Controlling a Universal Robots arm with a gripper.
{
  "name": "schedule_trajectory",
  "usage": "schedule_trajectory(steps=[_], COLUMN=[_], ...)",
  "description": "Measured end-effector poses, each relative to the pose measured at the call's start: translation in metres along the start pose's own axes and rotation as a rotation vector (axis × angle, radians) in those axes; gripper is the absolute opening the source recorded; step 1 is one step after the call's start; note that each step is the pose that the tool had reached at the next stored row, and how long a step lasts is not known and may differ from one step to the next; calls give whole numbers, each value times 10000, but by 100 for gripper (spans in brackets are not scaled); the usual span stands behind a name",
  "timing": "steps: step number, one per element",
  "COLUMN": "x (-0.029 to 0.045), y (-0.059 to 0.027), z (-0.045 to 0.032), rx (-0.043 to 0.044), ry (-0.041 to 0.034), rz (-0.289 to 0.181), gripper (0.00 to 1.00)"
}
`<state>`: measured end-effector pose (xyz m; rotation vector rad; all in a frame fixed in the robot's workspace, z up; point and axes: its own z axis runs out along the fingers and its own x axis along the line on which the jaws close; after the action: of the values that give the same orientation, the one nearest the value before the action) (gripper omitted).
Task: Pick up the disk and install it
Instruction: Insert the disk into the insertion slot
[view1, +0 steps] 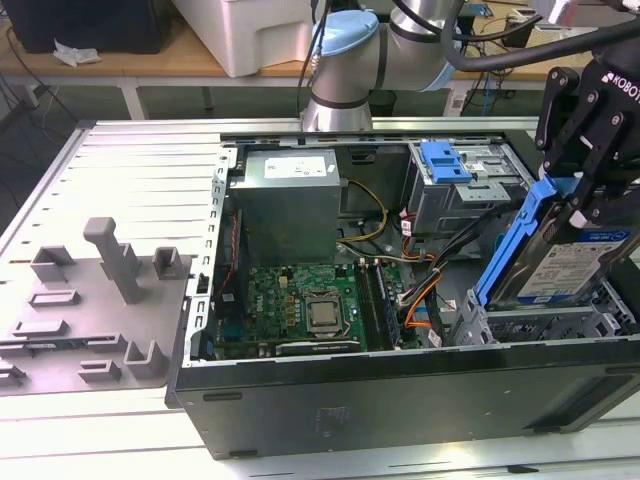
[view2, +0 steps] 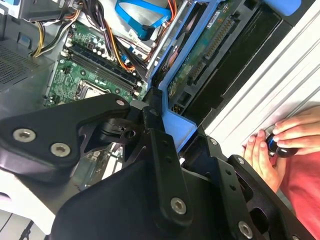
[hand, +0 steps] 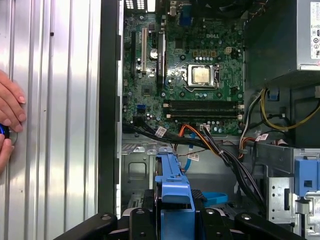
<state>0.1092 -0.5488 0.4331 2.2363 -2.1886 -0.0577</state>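
Observation:
The disk (view1: 572, 268), a silver-grey drive with a white-and-blue label in a blue caddy, hangs tilted at the exterior view's right. It sits just above the drive cage (view1: 530, 325) of the open computer case. My gripper (view1: 578, 200) is shut on the caddy's upper end. In the second wrist view the disk's green circuit-board underside (view2: 202, 52) faces the camera, with the gripper (view2: 172, 131) clamped on the blue frame. In the first wrist view the caddy's blue edge (hand: 172, 180) sticks out from the gripper (hand: 172, 221) over the case interior.
A bare blue bracket (view1: 445, 160) sits in the upper bay and a grey power supply (view1: 290, 195) at the back. The motherboard (view1: 300, 305) and loose cables (view1: 420, 300) fill the case floor. A grey moulded tray (view1: 90, 300) lies left. A person's hand (view2: 270, 147) rests beside the case.

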Motion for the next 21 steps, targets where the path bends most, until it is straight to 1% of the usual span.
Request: schedule_trajectory(steps=[21], x=[2], y=[-12], z=[124], rx=[0], ry=[0], rz=[0], gripper=[37])
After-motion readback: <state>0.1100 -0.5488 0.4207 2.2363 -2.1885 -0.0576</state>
